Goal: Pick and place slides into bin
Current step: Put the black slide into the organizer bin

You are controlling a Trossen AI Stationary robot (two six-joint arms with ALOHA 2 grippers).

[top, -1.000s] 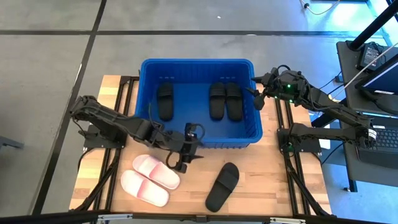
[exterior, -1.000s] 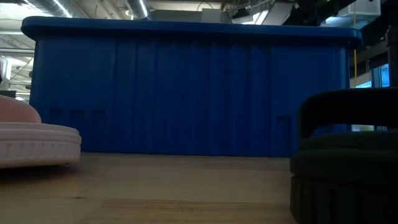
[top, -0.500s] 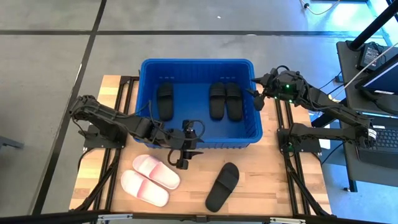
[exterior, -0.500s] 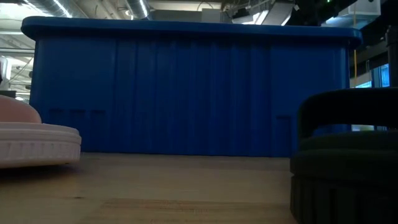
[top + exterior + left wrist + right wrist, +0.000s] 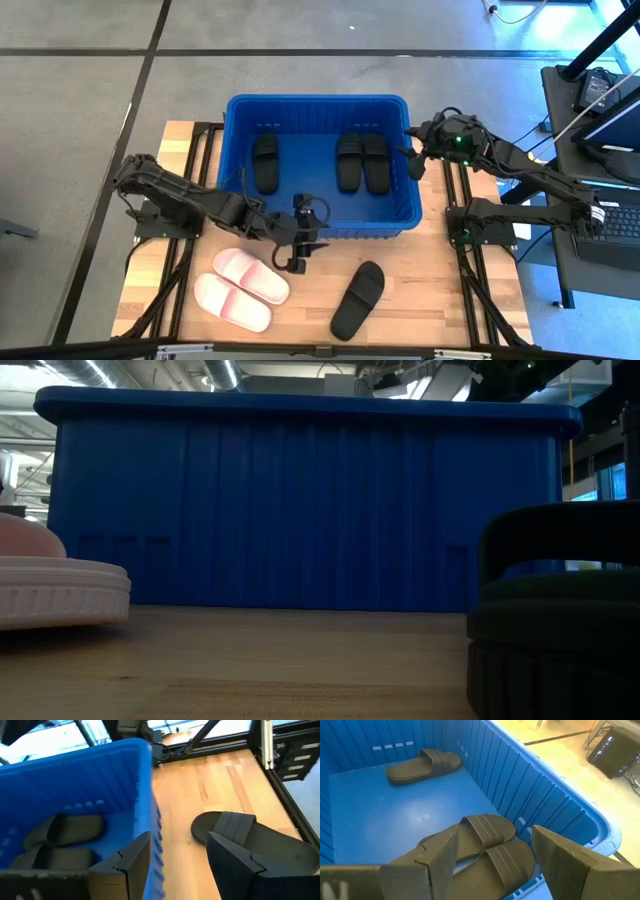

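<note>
Inside the bin, three black slides; outside, one black, two white; both claws released.

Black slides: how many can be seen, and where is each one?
4. Three lie inside the blue bin: one at its left, a pair side by side right of centre. One lies on the table.

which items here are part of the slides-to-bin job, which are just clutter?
Job:
- blue bin
- three black slides already in it: one, pair
- black slide on the table
- two pale pink slides on the table
- left gripper, open, at the bin's near wall
- right gripper, open, over the bin's right rim

Clutter:
- laptop on the side desk
</note>
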